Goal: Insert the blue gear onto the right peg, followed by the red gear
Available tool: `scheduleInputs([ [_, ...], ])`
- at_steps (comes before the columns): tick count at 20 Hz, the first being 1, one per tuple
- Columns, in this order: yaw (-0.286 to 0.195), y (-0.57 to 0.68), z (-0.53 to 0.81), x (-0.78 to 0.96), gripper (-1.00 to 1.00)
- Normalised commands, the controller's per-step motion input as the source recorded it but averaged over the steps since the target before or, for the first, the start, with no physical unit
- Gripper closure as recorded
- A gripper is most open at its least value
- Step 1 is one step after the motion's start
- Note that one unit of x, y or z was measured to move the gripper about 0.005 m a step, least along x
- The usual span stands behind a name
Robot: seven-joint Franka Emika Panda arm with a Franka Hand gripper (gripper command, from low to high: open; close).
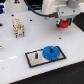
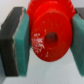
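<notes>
Now gripper is clamped on red gear, up above table; blue gear sits on base plate.

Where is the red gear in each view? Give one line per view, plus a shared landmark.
Exterior view: the red gear hangs in the gripper near the upper edge, toward the exterior view's right.
Wrist view: the red gear fills the frame's centre, clamped between two teal pads.
Shared landmark: the gripper itself.
</notes>
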Motion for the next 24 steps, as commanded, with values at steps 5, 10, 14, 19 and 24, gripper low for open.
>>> scheduleInputs([
  [5,0.000,-0.21,0.48,0.46,1.00],
  [10,0.000,-0.22,0.45,0.61,1.00],
  [14,0.000,-0.26,0.39,0.66,1.00],
  [19,0.000,-0.26,0.35,0.71,1.00],
  [24,0.000,-0.28,0.26,0.75,1.00],
])
